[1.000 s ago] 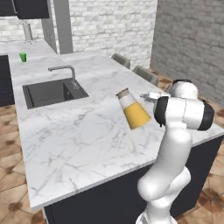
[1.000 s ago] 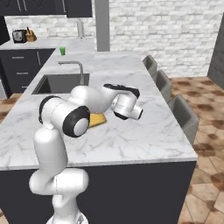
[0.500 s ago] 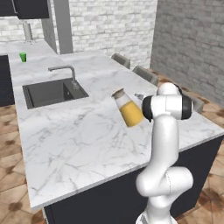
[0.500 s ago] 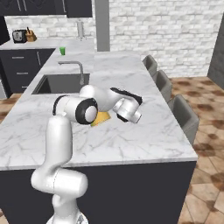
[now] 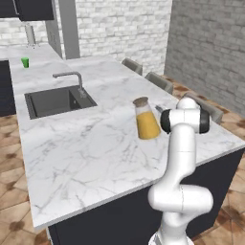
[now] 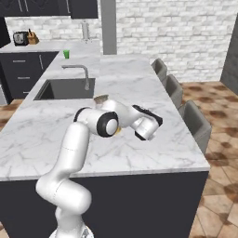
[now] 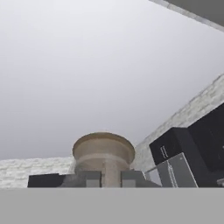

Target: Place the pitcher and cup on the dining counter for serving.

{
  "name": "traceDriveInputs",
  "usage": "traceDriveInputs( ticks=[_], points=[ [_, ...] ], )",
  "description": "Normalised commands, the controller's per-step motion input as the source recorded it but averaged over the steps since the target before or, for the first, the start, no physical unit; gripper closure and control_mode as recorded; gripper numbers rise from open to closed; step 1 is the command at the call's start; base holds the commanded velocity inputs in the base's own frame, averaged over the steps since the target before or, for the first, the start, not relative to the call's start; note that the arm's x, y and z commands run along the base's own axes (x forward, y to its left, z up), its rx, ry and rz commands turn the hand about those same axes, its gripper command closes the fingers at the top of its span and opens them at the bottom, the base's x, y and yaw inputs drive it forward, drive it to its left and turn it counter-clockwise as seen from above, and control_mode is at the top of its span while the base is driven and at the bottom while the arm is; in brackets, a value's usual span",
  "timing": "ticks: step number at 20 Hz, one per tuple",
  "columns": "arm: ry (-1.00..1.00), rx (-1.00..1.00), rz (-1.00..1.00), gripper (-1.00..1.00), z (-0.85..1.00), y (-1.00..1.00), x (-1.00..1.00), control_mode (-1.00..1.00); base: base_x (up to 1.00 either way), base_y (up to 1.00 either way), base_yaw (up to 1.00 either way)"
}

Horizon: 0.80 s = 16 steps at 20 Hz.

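Observation:
The pitcher (image 5: pixel 146 120) is clear glass with orange liquid and a brown lid, and leans slightly over the dining counter (image 5: pixel 91 158) near its right edge. In the hand view its lid (image 7: pixel 103 148) rises just past my gripper (image 7: pixel 110 178), which is shut on the pitcher's side handle. In the right base view my arm covers most of the pitcher (image 6: pixel 100 99). Whether its base touches the marble I cannot tell. The small green cup (image 5: pixel 25 62) stands far off at the back of the counter (image 6: pixel 66 54).
A dark sink (image 5: pixel 55 101) with a faucet (image 5: pixel 72 79) is set into the counter left of the pitcher. Grey chair backs (image 6: pixel 195 122) line the right edge. A grey column (image 5: pixel 69 28) and a dark-cabinet worktop (image 6: pixel 28 49) stand at the back.
The pitcher has come from a strong tilt to nearly upright, staying over the same part of the counter. My arm's elbow has swung round toward the counter's right edge.

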Motion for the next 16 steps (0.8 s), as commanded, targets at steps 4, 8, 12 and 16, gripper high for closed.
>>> traceDriveInputs(
  ticks=[4, 8, 12, 16],
  points=[
    [-0.06, -0.04, 0.00, 1.00, 0.00, -0.32, -0.46, -1.00, 0.00, 0.00, 0.00],
    [-0.05, -0.13, 0.02, 1.00, -0.13, -0.29, -0.84, -1.00, 0.00, 0.00, 0.00],
    [-0.02, -0.17, 0.07, 1.00, -0.28, -0.26, -0.84, -1.00, 0.00, 0.00, 0.00],
    [0.00, -0.04, 0.03, -1.00, -0.07, -0.02, -0.19, -1.00, 0.00, 0.00, 0.00]
  ],
)
